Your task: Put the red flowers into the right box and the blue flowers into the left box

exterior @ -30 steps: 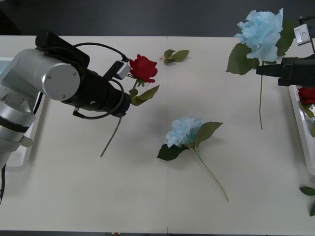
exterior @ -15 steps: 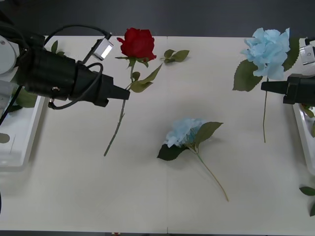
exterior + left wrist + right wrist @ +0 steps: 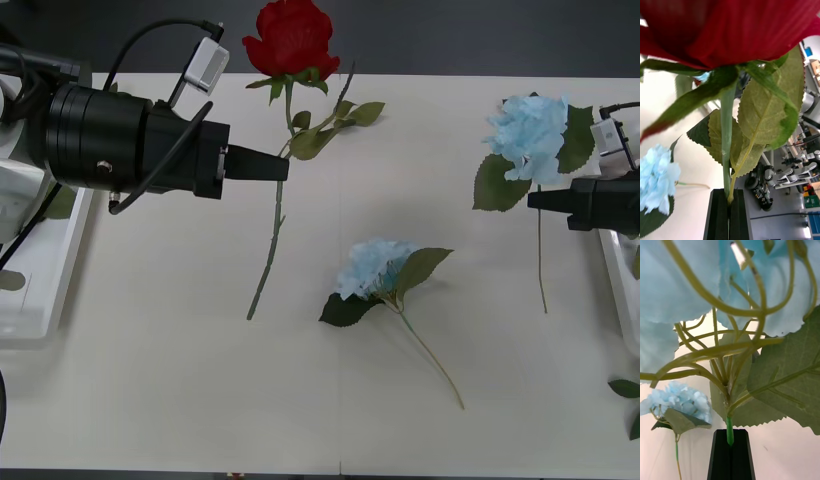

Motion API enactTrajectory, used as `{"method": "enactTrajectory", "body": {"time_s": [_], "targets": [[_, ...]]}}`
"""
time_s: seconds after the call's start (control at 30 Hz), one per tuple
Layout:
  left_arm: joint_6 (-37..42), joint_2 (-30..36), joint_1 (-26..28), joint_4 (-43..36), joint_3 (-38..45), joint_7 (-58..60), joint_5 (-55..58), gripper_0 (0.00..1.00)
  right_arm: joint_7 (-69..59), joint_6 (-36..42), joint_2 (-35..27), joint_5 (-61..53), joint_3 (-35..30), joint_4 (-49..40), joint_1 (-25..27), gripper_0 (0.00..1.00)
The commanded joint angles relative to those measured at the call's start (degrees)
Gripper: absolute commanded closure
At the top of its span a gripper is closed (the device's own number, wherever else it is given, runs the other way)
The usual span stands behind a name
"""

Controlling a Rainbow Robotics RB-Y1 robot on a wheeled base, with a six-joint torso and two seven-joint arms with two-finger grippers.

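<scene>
front view: my left claw (image 3: pixel 283 166), clamped on the red rose (image 3: pixel 292 38), has swung rightward; right claw (image 3: pixel 533 200) grips a blue hydrangea (image 3: pixel 530 137), lowering it toward the table.

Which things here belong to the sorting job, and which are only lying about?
Job: red rose in left gripper; blue flower in right gripper; blue flower on table; left box; right box.
Lying about: loose leaf sprigs.
</scene>
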Motion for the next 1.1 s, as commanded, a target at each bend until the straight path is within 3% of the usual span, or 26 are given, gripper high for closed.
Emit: {"method": "enactTrajectory", "body": {"time_s": [0.03, 0.2, 0.53, 0.57, 0.6, 0.63, 0.77, 0.97, 1.1], "targets": [[-1.4, -2.0, -3.8, -1.5, 0.0, -3.3, 0.7, 1.0, -0.8, -3.2, -1.5, 0.7, 3.2, 0.0, -1.4, 1.0], [-2.8, -3.2, -6.3, -1.5, 0.0, -4.4, -0.1, 1.0, -0.9, -7.6, -0.3, 6.2, 5.5, 0.2, -1.5, 1.0], [-4.2, -4.2, -8.1, -1.5, 0.0, -7.2, -1.2, 1.0, -0.8, -8.1, 1.7, 11.8, 5.6, 3.6, -1.5, 0.99], [-4.2, -4.1, -8.1, -1.5, 0.0, -7.8, -1.2, 1.0, -0.8, -8.1, 1.7, 11.8, 5.6, 3.6, -1.5, 0.95], [-4.2, -4.1, -8.1, -1.5, -0.2, -8.9, -1.2, 1.0, -0.7, -8.2, 1.8, 12.2, 5.6, 3.9, -1.5, 0.83], [-4.2, -4.1, -8.1, -1.3, -0.4, -9.2, -1.2, 1.0, -0.6, -8.2, 1.8, 12.5, 5.6, 4.1, -1.5, 0.78], [-4.4, -3.8, -8.1, -0.7, -1.5, -9.5, -0.1, 1.0, -0.1, -8.2, 1.7, 14.8, 5.6, 4.3, -1.5, 0.36], [-4.5, -3.7, -8.0, 0.5, -1.6, -10.0, 1.1, 1.0, 1.5, -7.8, 1.5, 15.4, 5.6, 4.2, -1.5, 0.14], [-4.5, -3.7, -8.0, 0.5, -1.6, -10.0, 1.1, 1.0, 7.1, -7.1, -0.1, 15.0, 5.6, 2.7, -1.5, 0.1]]}}
